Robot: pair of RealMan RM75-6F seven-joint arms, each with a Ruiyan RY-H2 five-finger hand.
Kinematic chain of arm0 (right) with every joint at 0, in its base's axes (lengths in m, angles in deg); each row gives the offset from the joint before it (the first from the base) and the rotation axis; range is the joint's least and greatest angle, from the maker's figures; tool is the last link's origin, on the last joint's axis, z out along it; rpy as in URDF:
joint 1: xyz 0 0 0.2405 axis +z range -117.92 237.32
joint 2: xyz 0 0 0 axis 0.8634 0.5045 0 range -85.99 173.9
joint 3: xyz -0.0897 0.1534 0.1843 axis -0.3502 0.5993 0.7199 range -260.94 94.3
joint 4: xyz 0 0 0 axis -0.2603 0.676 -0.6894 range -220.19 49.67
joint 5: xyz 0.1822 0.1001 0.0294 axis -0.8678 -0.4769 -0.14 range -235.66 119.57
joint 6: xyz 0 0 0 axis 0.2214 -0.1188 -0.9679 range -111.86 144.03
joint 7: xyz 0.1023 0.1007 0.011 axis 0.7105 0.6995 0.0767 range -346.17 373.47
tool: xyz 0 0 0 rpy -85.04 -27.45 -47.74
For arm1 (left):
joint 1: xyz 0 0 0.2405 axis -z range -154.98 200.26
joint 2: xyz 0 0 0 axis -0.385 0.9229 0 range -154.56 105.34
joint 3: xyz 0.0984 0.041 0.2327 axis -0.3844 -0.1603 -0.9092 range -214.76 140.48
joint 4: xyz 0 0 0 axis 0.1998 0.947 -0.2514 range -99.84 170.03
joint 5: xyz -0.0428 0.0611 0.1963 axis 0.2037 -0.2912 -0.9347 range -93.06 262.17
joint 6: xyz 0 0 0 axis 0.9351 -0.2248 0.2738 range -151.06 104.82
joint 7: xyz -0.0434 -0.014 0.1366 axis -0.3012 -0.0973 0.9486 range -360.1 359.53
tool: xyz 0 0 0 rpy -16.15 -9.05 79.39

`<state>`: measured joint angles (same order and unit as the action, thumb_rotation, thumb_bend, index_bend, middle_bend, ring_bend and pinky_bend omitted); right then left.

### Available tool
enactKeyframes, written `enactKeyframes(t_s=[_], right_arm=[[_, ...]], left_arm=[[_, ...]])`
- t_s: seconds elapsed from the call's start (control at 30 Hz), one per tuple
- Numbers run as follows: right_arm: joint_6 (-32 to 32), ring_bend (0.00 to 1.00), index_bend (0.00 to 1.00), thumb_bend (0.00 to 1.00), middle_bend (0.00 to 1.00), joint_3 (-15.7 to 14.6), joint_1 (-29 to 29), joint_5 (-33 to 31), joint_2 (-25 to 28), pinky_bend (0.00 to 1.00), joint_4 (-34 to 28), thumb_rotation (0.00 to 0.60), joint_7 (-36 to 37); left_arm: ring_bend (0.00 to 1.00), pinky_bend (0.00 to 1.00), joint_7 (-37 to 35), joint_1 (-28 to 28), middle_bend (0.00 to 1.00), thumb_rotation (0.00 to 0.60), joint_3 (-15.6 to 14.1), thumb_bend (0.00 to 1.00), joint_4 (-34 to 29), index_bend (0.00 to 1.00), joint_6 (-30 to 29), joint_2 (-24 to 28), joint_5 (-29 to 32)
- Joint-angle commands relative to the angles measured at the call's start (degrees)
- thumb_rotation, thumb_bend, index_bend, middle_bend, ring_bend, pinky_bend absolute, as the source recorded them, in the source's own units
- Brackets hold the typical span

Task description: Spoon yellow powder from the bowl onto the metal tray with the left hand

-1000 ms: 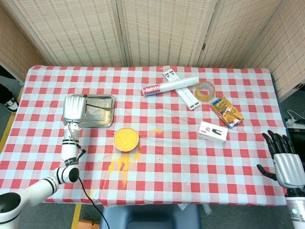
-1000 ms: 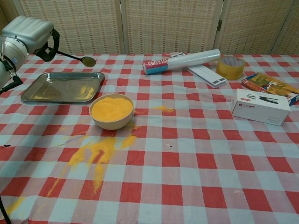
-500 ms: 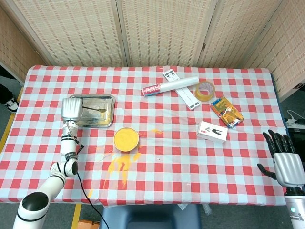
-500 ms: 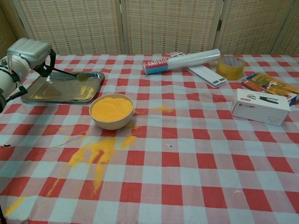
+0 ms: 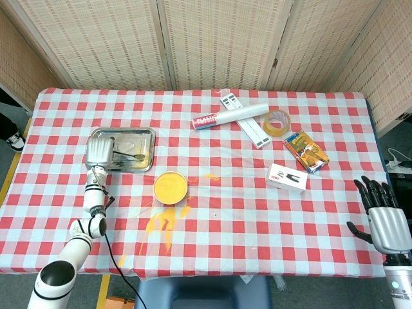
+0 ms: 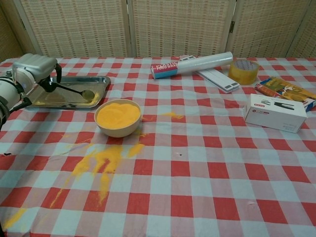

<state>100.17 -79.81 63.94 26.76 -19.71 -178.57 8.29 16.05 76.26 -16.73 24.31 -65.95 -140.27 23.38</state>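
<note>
Left hand (image 6: 33,68): over the near-left part of the metal tray (image 6: 101,81); fingers curled round the handle of a spoon (image 6: 74,90); spoon bowl lies low inside the tray, toward its right end
Right hand (image 5: 386,215): off the table's right edge, seen only in the head view; fingers spread, holding nothing
Bowl (image 6: 118,117): just in front of the tray's right corner, full of yellow powder (image 6: 117,114); apart from the tray
Spilled powder (image 6: 101,163): streaks on the checked tablecloth (image 6: 207,168) from the bowl's front toward the near-left edge; a smaller patch (image 6: 170,115) to the right of the bowl
Tray contents: faint yellow dusting on the floor, amount unclear
Writing: roll (image 6: 192,64) carries a red-and-blue end label with white lettering, too small to read; white box (image 6: 275,112) shows a red logo and a black tool picture, text illegible; coloured packet (image 6: 286,90) unreadable
Other items: tape roll (image 6: 244,71) beside the roll's right end; flat white strips (image 6: 213,76) under the roll
Open room: broad bare cloth across the centre and near-right; clutter confined to the far-right quarter
</note>
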Motion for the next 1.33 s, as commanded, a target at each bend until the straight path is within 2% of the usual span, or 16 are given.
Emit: enactKeyframes(t_s=[0.03, 0.27, 0.33, 0.4, 0.47, 0.53, 0.57, 0.6, 0.63, 0.67, 0.7, 0.77, 0.9, 1.0, 1.07, 1.33], right_arm=[[0.2, 0.0, 0.0, 0.12, 0.0, -0.08, -0.1, 0.21, 0.06, 0.0, -0.09, 0.6, 0.08], [0.55, 0.0, 0.0, 0.12, 0.0, -0.16, -0.28, 0.49, 0.14, 0.0, -0.31, 0.6, 0.08], [0.51, 0.0, 0.0, 0.12, 0.0, -0.22, -0.28, 0.6, 0.15, 0.0, -0.26, 0.6, 0.17], [0.51, 0.0, 0.0, 0.12, 0.0, -0.31, -0.27, 0.85, 0.24, 0.0, -0.21, 0.6, 0.4], [0.58, 0.0, 0.0, 0.12, 0.0, -0.44, -0.29, 1.2, 0.34, 0.0, -0.22, 0.6, 0.61], [0.55, 0.0, 0.0, 0.12, 0.0, -0.62, -0.27, 1.55, 0.35, 0.0, -0.18, 0.6, 0.71], [0.46, 0.0, 0.0, 0.12, 0.0, -0.8, -0.25, 1.81, 0.34, 0.0, -0.19, 0.6, 0.79], [0.35, 0.0, 0.0, 0.12, 0.0, -0.95, -0.22, 2.03, 0.32, 0.0, -0.23, 0.6, 0.82], [0.22, 0.0, 0.0, 0.12, 0.0, -1.12, -0.18, 2.27, 0.31, 0.0, -0.27, 0.6, 0.79], [0.06, 0.0, 0.0, 0.12, 0.0, -1.37, -0.14, 2.61, 0.3, 0.0, -0.35, 0.6, 0.72], [-0.09, 0.0, 0.0, 0.12, 0.0, -1.56, -0.11, 2.84, 0.29, 0.0, -0.42, 0.6, 0.64], [-0.45, 0.0, 0.0, 0.12, 0.0, -2.06, -0.06, 3.38, 0.32, 0.0, -0.68, 0.6, 0.37], [-0.56, 0.0, 0.0, 0.12, 0.0, -2.71, -0.18, 4.16, 0.47, 0.0, -1.17, 0.6, -0.14], [-0.78, 0.0, 0.0, 0.12, 0.0, -3.09, -0.31, 4.23, 0.58, 0.0, -1.41, 0.6, -0.61], [-0.81, 0.0, 0.0, 0.12, 0.0, -3.22, -0.35, 4.36, 0.51, 0.0, -1.46, 0.6, -1.0], [-0.37, 0.0, 0.0, 0.12, 0.0, -3.78, -0.64, 5.39, 0.19, 0.0, -1.66, 0.6, -2.19]], left_arm=[[1.0, 1.0, 0.22, 0.14, 1.0, 0.6, 0.62, 0.53, -0.26, 0.1, -0.24, 0.2, 0.26], [1.0, 1.0, -0.67, -0.32, 1.0, 0.6, 0.73, 0.51, -2.31, 0.07, -2.25, 1.27, -0.45], [1.0, 1.0, -2.38, -1.17, 1.0, 0.6, 0.08, 0.51, -4.69, 0.07, -4.17, 2.28, -1.52], [0.96, 0.99, -6.78, -3.55, 0.97, 0.6, -1.83, 0.51, -10.78, 0.07, -7.88, 4.8, -4.22], [0.78, 0.91, -12.31, -7.86, 0.82, 0.6, -4.87, 0.5, -21.95, 0.06, -13.12, 9.87, -8.23], [0.48, 0.69, -16.49, -12.46, 0.54, 0.6, -8.25, 0.5, -35.59, 0.04, -18.04, 16.82, -12.4], [0.46, 0.67, -18.19, -15.55, 0.52, 0.6, -10.4, 0.5, -45.53, 0.04, -20.96, 22.12, -14.74], [0.29, 0.5, -19.12, -17.63, 0.37, 0.6, -12.15, 0.49, -52.78, 0.03, -22.52, 26.25, -16.38], [0.17, 0.38, -19.57, -19.58, 0.26, 0.6, -13.79, 0.48, -59.42, 0.02, -23.89, 30.23, -17.67], [0.09, 0.3, -19.35, -21.91, 0.18, 0.6, -15.87, 0.48, -66.64, 0.01, -26.06, 34.82, -19.52], [0.03, 0.24, -18.94, -23.5, 0.12, 0.6, -17.43, 0.47, -70.64, 0.0, -27.89, 37.69, -21.19], [0.0, 0.18, -18.43, -27.38, 0.05, 0.6, -20.65, 0.46, -76.85, 0.0, -32.59, 42.5, -24.42], [0.0, 0.13, -20.74, -34.83, 0.0, 0.6, -25.4, 0.45, -81.12, 0.0, -41.82, 47.45, -29.03], [0.0, 0.1, -20.61, -41.41, 0.0, 0.6, -26.34, 0.44, -78.02, 0.0, -50.59, 46.53, -29.65], [0.0, 0.08, -20.69, -44.17, 0.0, 0.6, -26.36, 0.45, -75.66, 0.0, -53.65, 45.2, -29.23], [0.0, 0.07, -16.93, -46.18, 0.0, 0.6, -26.35, 0.44, -75.94, 0.0, -51.95, 45.92, -28.8]])
